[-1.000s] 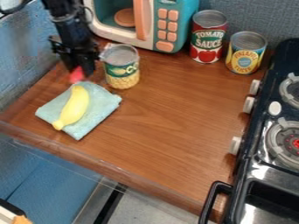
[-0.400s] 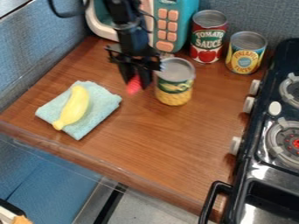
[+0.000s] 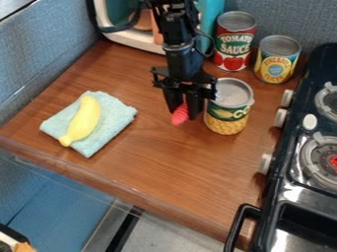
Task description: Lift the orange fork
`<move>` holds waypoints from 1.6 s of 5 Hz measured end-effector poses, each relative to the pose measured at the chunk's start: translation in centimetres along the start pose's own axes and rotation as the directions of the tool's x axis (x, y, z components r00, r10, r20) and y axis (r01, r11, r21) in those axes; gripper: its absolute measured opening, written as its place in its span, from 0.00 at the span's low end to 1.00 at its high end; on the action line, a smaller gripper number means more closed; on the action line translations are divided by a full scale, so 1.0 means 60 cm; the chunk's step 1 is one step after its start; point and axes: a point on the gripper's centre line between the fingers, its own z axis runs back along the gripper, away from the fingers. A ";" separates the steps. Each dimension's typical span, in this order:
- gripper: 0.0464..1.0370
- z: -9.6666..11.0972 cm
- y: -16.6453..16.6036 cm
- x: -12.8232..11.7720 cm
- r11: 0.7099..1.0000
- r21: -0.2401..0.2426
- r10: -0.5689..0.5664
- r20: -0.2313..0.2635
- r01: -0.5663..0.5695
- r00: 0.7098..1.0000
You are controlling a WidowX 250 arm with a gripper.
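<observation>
Over the middle of the counter, the black gripper (image 3: pixel 184 114) points down, shut on a red-pink object (image 3: pixel 179 116) whose rounded end sticks out below and between the fingers. Its upper part is hidden, and I cannot tell whether it is a fork. Close against the gripper's right side stands the corn can (image 3: pixel 227 109), upright. No orange fork can be made out on the counter.
To the left, a yellow banana (image 3: pixel 83 120) lies on a folded light-blue cloth (image 3: pixel 117 119). Behind are a toy microwave (image 3: pixel 211 15), a tomato sauce can (image 3: pixel 234 42) and a pineapple can (image 3: pixel 277 59). A black stove (image 3: pixel 289 147) borders the counter's right side.
From beside the cloth's far corner, the gripper has moved right and toward the front with the red-pink object. The corn can has shifted the same way beside it.
</observation>
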 end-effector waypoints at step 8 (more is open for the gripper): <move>0.78 -0.034 0.110 0.041 0.996 0.091 0.019 0.032 -0.022 0.999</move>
